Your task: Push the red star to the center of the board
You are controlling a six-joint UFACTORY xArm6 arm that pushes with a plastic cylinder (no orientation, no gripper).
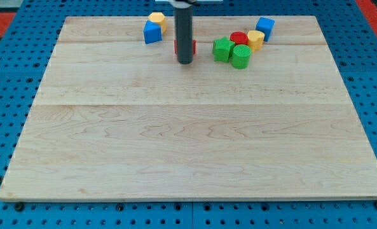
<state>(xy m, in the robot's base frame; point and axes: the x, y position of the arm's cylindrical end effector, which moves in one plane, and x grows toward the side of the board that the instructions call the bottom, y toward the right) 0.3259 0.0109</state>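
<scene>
My tip (184,62) sits on the board (175,146) near the view's top, its rod standing right in front of the red star (192,46); it grips nothing, being a bare rod; only slivers of red show at the rod's sides, so the star's shape is hard to make out; whether tip and star touch, I cannot tell. Left of it, near the top edge, a blue block (152,32) touches a yellow block (157,19); right, a green star (222,49), green cylinder (241,56), red cylinder (239,38), yellow block (256,39) and blue cube (265,27) crowd together; the board toward the view's bottom lies open.
</scene>
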